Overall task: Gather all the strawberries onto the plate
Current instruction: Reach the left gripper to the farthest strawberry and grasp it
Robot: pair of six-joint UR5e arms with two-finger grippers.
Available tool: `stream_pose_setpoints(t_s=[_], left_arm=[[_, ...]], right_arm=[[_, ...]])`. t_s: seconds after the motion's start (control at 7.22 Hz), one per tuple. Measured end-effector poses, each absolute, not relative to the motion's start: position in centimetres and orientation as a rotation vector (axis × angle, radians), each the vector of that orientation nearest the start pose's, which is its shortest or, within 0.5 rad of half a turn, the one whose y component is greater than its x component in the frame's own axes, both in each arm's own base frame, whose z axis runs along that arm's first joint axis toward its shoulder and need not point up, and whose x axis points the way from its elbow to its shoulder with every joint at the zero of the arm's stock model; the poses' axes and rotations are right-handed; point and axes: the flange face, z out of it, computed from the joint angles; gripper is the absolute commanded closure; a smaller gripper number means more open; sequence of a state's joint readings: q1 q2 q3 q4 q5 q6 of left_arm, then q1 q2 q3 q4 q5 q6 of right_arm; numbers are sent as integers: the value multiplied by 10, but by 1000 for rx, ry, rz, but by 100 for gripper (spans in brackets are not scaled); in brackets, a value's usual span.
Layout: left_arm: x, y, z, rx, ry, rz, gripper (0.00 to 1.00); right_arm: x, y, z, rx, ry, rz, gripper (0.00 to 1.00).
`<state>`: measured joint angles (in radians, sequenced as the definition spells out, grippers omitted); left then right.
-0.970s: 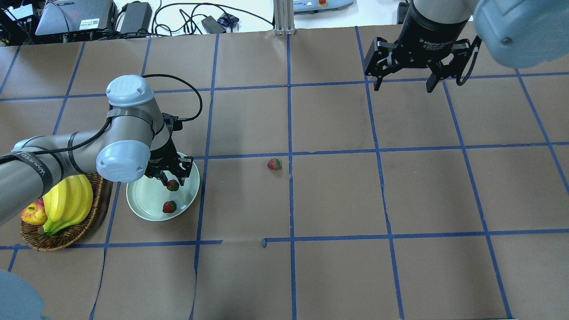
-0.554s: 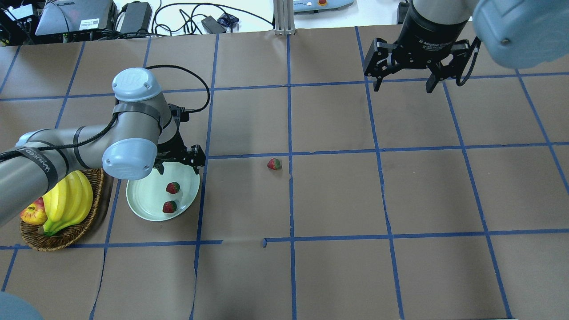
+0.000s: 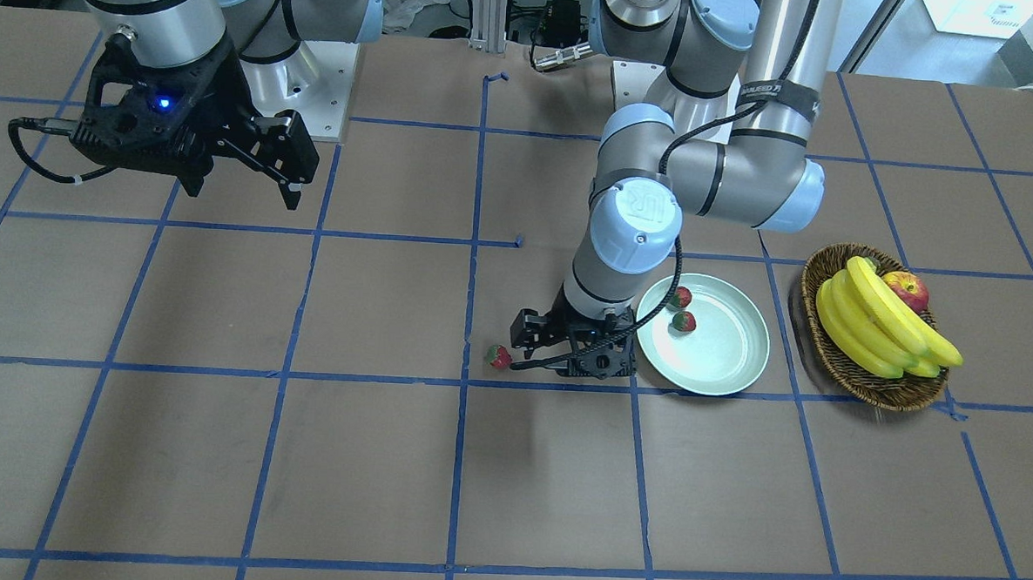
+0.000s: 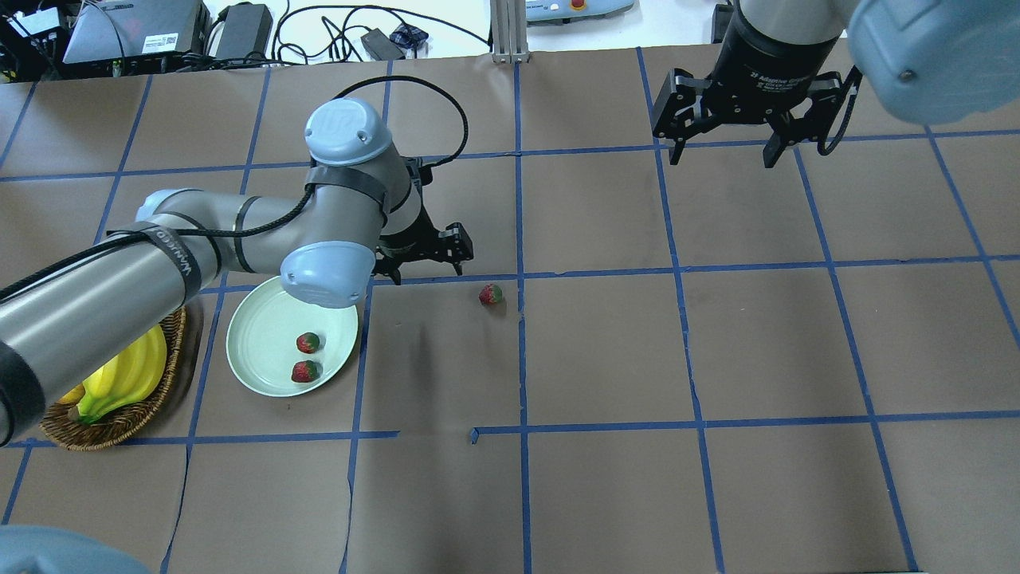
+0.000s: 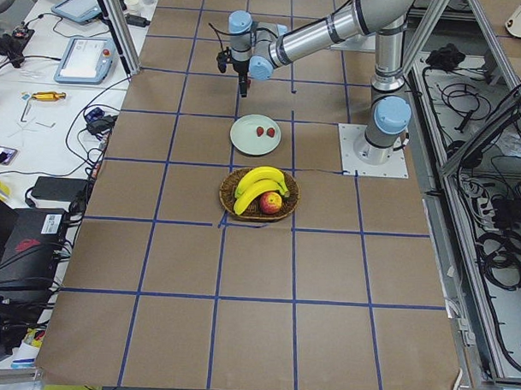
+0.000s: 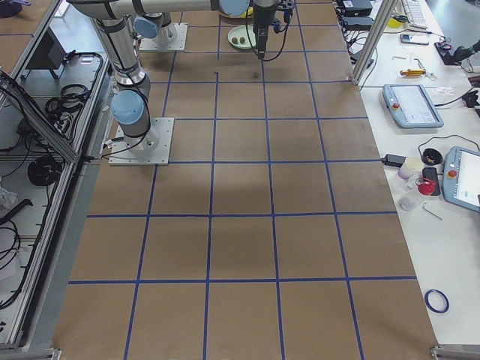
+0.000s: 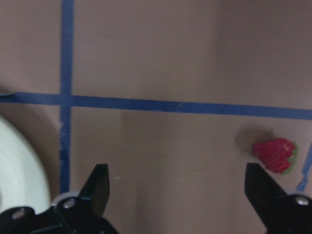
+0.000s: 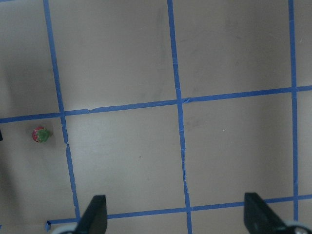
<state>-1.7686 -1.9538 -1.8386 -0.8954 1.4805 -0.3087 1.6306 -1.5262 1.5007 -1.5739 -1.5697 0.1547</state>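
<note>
Left tool (image 7: 178,189) spread above blue-taped brown table (image 4: 717,335), cables (image 4: 335,32) beyond

Left arm (image 4: 199,239): extended forward, elbow bent, wrist turned straight down, held low; left gripper (image 7: 179,187): jaws spread wide, nothing between them; right arm (image 4: 785,48): raised, wrist down; right gripper (image 4: 723,151): jaws wide apart, holding nothing.

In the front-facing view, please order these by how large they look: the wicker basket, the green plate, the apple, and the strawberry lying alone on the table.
1. Brown wicker basket
2. Round pale mint-green plate
3. Red-yellow apple, partly hidden by the yellow bananas
4. Small red strawberry on the brown paper
</note>
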Motion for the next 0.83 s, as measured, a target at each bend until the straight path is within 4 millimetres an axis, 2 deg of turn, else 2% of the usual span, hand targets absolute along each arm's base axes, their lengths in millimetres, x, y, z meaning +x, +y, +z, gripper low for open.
stream_pose_setpoints(t_s=[0.14, 0.42, 0.55, 0.83], left_arm=[[-277, -538, 214, -186, 3241, -29, 6], [-306, -539, 192, -184, 3230, -11, 18], [-309, -535, 182, -181, 3214, 12, 32], [-308, -525, 169, -173, 3185, 51, 80]], right_arm=[[164, -505, 501, 149, 3134, -45, 0], [164, -505, 501, 149, 3134, -45, 0], [164, -505, 501, 149, 3135, -45, 0], [164, -505, 501, 149, 3135, -46, 0]])
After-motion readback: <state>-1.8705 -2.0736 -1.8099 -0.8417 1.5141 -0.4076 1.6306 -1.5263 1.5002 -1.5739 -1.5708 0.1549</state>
